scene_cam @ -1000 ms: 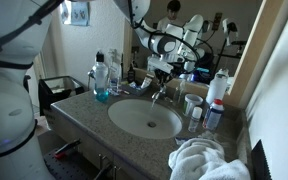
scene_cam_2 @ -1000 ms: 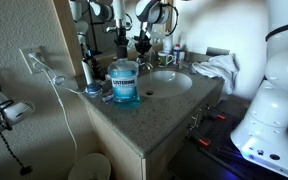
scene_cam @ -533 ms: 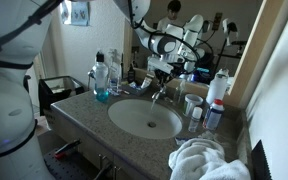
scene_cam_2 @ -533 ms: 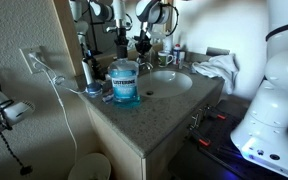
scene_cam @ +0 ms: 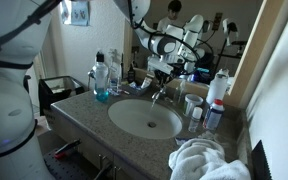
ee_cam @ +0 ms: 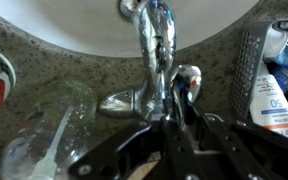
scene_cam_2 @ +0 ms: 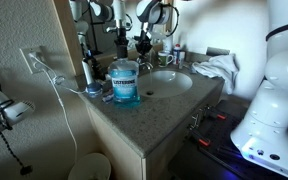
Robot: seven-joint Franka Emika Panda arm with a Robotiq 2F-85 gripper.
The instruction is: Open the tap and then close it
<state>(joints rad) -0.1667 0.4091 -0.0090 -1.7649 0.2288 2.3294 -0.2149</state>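
Note:
The chrome tap (ee_cam: 152, 60) stands at the back of the sink (ee_cam: 74, 30), its spout reaching over the white basin. It has a low handle on the left (ee_cam: 114, 101) and one on the right (ee_cam: 188, 77). My gripper (ee_cam: 184, 100) comes in from the bottom of the wrist view. Its black fingers (ee_cam: 169, 125) stand close together around the right handle and look closed on it. In both exterior views the gripper (scene_cam: 164, 76) (scene_cam_2: 142, 46) hangs right over the tap (scene_cam: 160, 93) (scene_cam_2: 144, 60) in front of the mirror.
A blue mouthwash bottle (scene_cam_2: 125, 82) (scene_cam: 102, 82) stands on the granite counter (scene_cam_2: 154, 105). White bottles (scene_cam: 216, 92) (ee_cam: 279, 95) stand beside the tap, and a clear pump bottle (ee_cam: 54, 130) on its other side. A white towel (scene_cam: 206, 160) lies at the counter's edge.

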